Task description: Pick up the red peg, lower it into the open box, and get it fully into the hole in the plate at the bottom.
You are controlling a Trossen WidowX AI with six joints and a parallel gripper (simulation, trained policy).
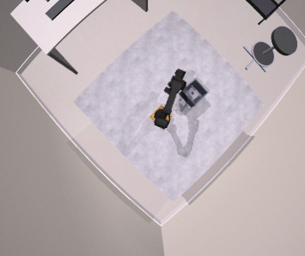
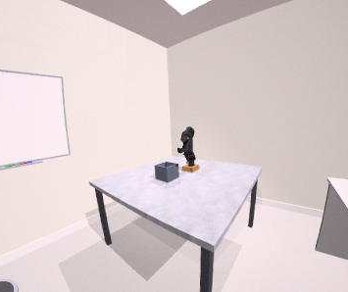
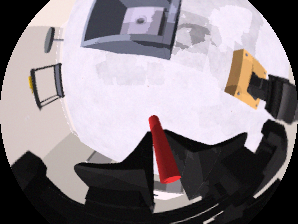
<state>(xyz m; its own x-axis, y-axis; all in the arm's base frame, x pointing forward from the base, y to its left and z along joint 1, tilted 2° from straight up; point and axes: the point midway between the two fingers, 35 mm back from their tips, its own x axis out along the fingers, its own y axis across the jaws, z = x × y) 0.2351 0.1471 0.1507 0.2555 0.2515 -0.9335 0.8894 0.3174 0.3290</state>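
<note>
Red peg gripped; its box placement seems unclear.

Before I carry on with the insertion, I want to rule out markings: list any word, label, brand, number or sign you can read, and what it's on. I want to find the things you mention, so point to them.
None can be read anywhere.
Whiteboard [image 2: 24,115]: a red mark at its left edge, too small to make out.
</note>
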